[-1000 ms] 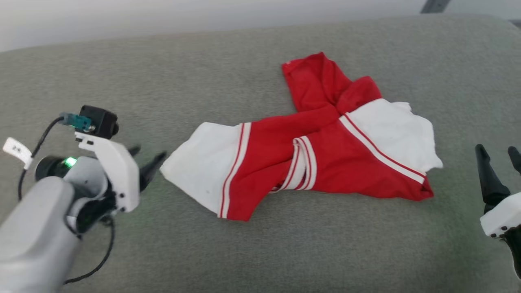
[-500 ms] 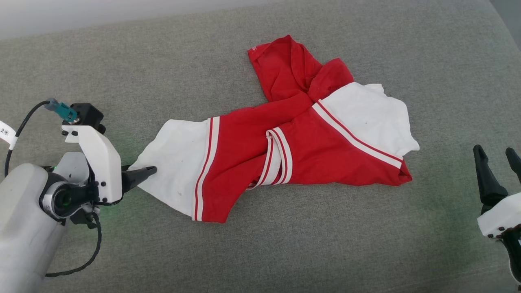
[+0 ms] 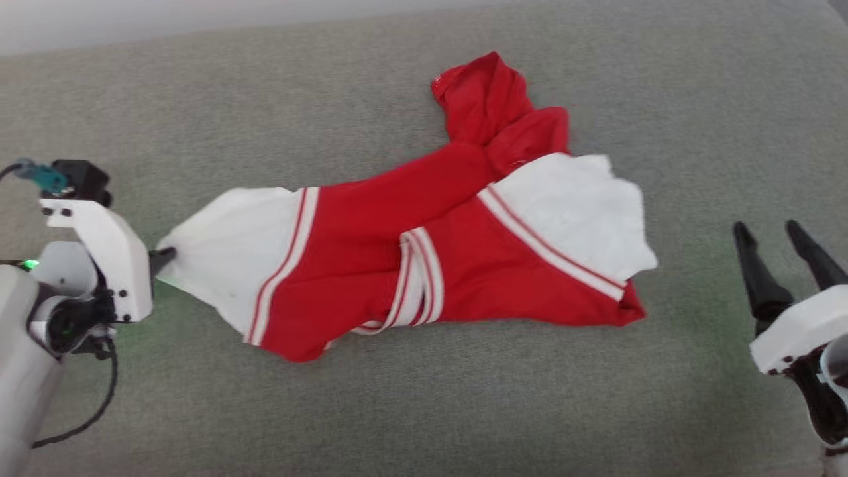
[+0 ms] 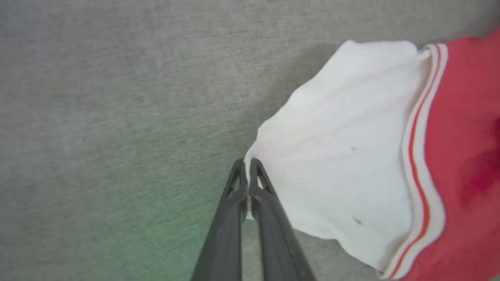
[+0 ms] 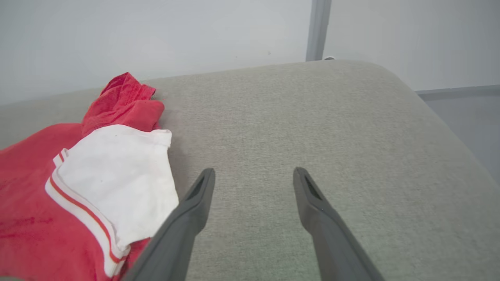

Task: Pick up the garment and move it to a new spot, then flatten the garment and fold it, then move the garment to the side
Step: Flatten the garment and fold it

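Through my head camera the red shirt [image 3: 371, 265] lies rumpled on the grey cushion [image 3: 464, 411]. Its long axis runs sideways from the left sleeve end [image 3: 225, 245] to the right sleeve end [image 3: 570, 218], with a red flap bunched at the shirt's far side. My left gripper [image 3: 162, 254] sits at the shirt's leftmost tip, pinched tight on a corner of that white cuff. My right gripper [image 3: 768, 228] stands off the shirt's right end, near it but apart, spread wide and holding nothing. In my left wrist camera the two fingers [image 4: 234, 203] meet on the fabric's corner, and the shirt [image 4: 351, 156] fans out ahead of them and to one side. In my right wrist camera the fingers [image 5: 312, 203] gape over bare cushion, the shirt [image 5: 109, 171] just beside one of them. I judge that a pull from my left arm would draw the shirt along its own length, and that my right arm is nearer the free end.
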You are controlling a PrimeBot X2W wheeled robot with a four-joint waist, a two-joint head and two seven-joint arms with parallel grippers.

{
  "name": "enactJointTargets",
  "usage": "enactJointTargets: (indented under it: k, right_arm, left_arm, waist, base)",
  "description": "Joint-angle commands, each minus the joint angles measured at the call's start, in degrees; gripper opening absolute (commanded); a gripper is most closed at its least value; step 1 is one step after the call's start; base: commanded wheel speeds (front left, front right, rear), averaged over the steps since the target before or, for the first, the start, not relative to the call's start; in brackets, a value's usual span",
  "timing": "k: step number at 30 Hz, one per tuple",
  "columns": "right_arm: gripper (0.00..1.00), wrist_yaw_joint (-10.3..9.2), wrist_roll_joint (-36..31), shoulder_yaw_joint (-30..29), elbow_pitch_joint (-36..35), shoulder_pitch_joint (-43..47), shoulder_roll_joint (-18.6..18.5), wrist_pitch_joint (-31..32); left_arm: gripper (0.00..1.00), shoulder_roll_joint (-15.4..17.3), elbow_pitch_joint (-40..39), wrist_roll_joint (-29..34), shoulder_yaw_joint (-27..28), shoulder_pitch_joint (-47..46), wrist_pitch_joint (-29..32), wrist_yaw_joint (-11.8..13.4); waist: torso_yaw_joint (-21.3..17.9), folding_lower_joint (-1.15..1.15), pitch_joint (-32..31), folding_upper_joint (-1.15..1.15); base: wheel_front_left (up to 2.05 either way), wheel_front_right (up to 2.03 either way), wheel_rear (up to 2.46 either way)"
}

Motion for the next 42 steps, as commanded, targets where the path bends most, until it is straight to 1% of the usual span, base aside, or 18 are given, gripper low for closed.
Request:
enactJointTargets:
  k: [1, 2, 3, 4, 5, 6, 9, 12, 16, 18, 19, 21, 22, 26, 30, 32, 36, 42]
  right_arm:
    - [1.00, -0.02, -0.4, 0.6, 0.1, -0.8, -0.4, 0.3]
    - [1.00, -0.02, -0.4, 1.5, 0.2, -1.2, -0.6, 0.6]
    - [1.00, -0.02, -0.4, 2.3, 0.3, -1.7, -0.8, 0.9]
    - [1.00, -0.02, -0.3, 3.2, 0.5, -2.2, -1.1, 1.3]
    - [1.00, -0.02, -0.3, 4.0, 0.7, -2.7, -1.4, 1.7]
    - [1.00, -0.02, -0.3, 5.0, 0.9, -3.3, -1.9, 2.3]
    - [1.00, -0.02, 0.4, 8.2, 1.5, -5.6, -3.9, 4.6]
    - [1.00, -0.02, 2.2, 11.7, 2.3, -8.1, -6.8, 8.8]
    - [1.00, -0.02, 4.9, 16.5, 2.4, -10.9, -12.3, 16.5]
    - [1.00, -0.02, 6.9, 17.7, 1.4, -12.1, -15.0, 20.2]
    - [1.00, -0.02, 8.7, 19.0, 0.4, -12.5, -17.8, 24.0]
    - [1.00, -0.02, 10.5, 19.9, -0.6, -12.4, -20.4, 27.7]
    - [1.00, -0.02, 10.5, 19.9, -0.6, -12.4, -20.4, 27.7]
    - [1.00, -0.02, 15.0, 21.0, -2.4, -11.4, -24.4, 34.6]
    - [1.00, -0.02, 18.7, 20.9, -3.3, -11.9, -26.4, 38.7]
    - [1.00, -0.02, 20.3, 20.5, -3.1, -12.0, -26.8, 40.7]
    - [1.00, -0.02, 21.7, 20.3, -2.6, -12.6, -27.5, 43.9]
    - [1.00, -0.02, 21.5, 19.7, -0.6, -14.2, -26.7, 45.1]
  left_arm:
    - [0.00, 0.6, 0.2, 0.7, 0.0, -0.2, -1.2, 0.4]
    - [0.00, 0.7, 0.2, 1.1, 0.2, -0.2, -2.2, 0.4]
    - [0.13, 0.4, 0.3, 1.4, 0.2, -0.1, -3.1, 0.3]
    - [0.33, 0.2, 0.3, 1.8, 0.0, 0.0, -4.0, 0.3]
    - [0.94, 0.0, 0.1, 2.5, -0.2, 0.0, -5.4, 0.2]
    - [1.00, -0.4, 0.2, 2.8, -0.2, 0.0, -6.6, 0.4]
    - [1.00, -1.5, 0.1, 5.0, -0.7, 0.0, -10.9, 1.2]
    - [1.00, -1.4, -0.6, 9.9, -2.2, 0.4, -17.3, 2.8]
    - [1.00, -3.3, -1.4, 14.2, -2.3, 2.6, -28.2, 6.5]
    - [1.00, -4.5, -1.9, 15.1, -1.5, 3.9, -34.1, 9.0]
    - [1.00, -5.7, -2.6, 16.8, -1.4, 6.1, -39.8, 11.3]
    - [1.00, -7.1, -3.4, 17.7, -1.2, 8.1, -44.1, 13.5]
    - [1.00, -7.1, -3.4, 17.7, -1.2, 8.1, -44.1, 13.5]
    - [1.00, -9.5, -7.1, 21.3, 0.2, 12.4, -47.2, 18.3]
    - [1.00, -12.0, -17.5, 28.7, 5.7, 18.2, -47.3, 22.9]
    - [1.00, -13.4, -22.5, 32.8, 8.3, 21.6, -47.3, 24.5]
    - [1.00, -17.3, -30.1, 39.6, 12.8, 27.9, -47.4, 25.4]
    - [1.00, -22.3, -35.0, 46.7, 16.1, 32.7, -47.4, 23.0]
  waist:
    - [0.9, 0.00, -0.2, 0.00]
    - [1.3, 0.00, -0.1, 0.00]
    - [1.7, 0.00, -0.1, 0.00]
    - [2.1, 0.00, -0.1, 0.00]
    - [2.6, 0.00, -0.1, 0.00]
    - [3.1, 0.00, -0.1, 0.00]
    - [4.5, 0.00, 0.0, 0.00]
    - [5.8, 0.00, 0.1, 0.00]
    - [7.7, 0.00, 0.3, 0.00]
    - [8.7, 0.00, 0.4, 0.00]
    - [9.7, 0.00, 0.4, 0.00]
    - [10.7, 0.00, 0.3, 0.00]
    - [10.7, 0.00, 0.3, 0.00]
    - [12.6, 0.00, 0.5, 0.00]
    - [14.1, 0.00, 0.8, 0.00]
    - [14.7, 0.00, 0.9, 0.00]
    - [15.4, 0.00, 1.2, 0.00]
    - [16.4, 0.00, 1.8, 0.00]
  base:
    - [0.00, 0.00, 0.00]
    - [0.00, 0.00, 0.00]
    - [0.00, 0.00, 0.00]
    - [0.00, 0.00, 0.00]
    - [0.00, 0.00, 0.00]
    - [0.00, 0.00, 0.00]
    - [0.00, 0.00, 0.00]
    - [0.00, 0.00, 0.00]
    - [0.00, 0.00, 0.00]
    - [0.00, 0.00, 0.00]
    - [0.00, 0.00, 0.00]
    - [0.00, 0.00, 0.00]
    - [0.00, 0.00, 0.00]
    - [0.00, 0.00, 0.00]
    - [0.00, 0.00, 0.00]
    - [0.00, 0.00, 0.00]
    - [0.00, 0.00, 0.00]
    - [0.00, 0.00, 0.00]
